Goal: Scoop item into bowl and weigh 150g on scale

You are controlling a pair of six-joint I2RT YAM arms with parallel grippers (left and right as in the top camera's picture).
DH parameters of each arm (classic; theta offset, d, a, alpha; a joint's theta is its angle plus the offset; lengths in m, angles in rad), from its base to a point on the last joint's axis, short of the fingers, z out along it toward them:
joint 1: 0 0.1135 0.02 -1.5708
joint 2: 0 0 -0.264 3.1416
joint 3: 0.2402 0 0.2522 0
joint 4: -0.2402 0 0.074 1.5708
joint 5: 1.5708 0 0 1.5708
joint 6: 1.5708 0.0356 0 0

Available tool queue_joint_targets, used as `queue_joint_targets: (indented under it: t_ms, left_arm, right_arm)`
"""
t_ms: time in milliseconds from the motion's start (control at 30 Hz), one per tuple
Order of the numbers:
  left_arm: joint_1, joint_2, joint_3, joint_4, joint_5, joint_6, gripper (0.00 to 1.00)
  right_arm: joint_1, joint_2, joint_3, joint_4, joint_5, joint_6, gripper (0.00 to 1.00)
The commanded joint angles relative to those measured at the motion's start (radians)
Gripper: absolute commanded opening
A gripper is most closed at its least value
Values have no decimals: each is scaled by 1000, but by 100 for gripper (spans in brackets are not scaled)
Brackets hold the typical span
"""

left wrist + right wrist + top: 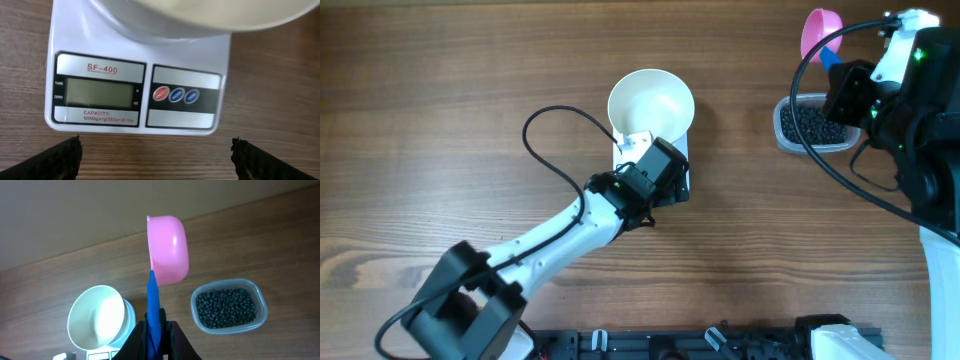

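The white bowl (651,103) stands empty on the white scale (684,145). In the left wrist view the scale (200,55) has a blank grey display (100,93) and three round buttons (176,95). My left gripper (156,150) hovers over the scale's front edge, open, with only bare table between its fingertips (65,155). Raised at the far right, my right gripper (155,327) is shut on the blue handle of a pink scoop (169,247). The scoop's cup looks empty. The black beans (226,307) lie in a clear tub (783,125).
The clear tub sits right of the bowl (95,317), a hand's width away on the wooden table (440,120). A black cable (555,150) loops left of my left arm. A rail with clamps (720,345) runs along the near edge.
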Motion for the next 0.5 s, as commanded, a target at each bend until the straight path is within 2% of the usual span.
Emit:
queue_joint_targets:
  t_ms: [0,100,200,467]
  left_arm:
    - [-2,68,-10,10,1,2,100]
    - [-2,90,-10,17,-22,2,100]
    - [0,94,-10,18,-116,2,100]
    - [51,94,-10,25,-163,2,100]
  right_arm:
    - [-3,7,14,11,-10,-18,4]
    - [-3,7,14,9,-10,-18,4]
    - [-3,7,14,9,-10,-18,4]
    - [-3,7,14,3,-9,-19,4]
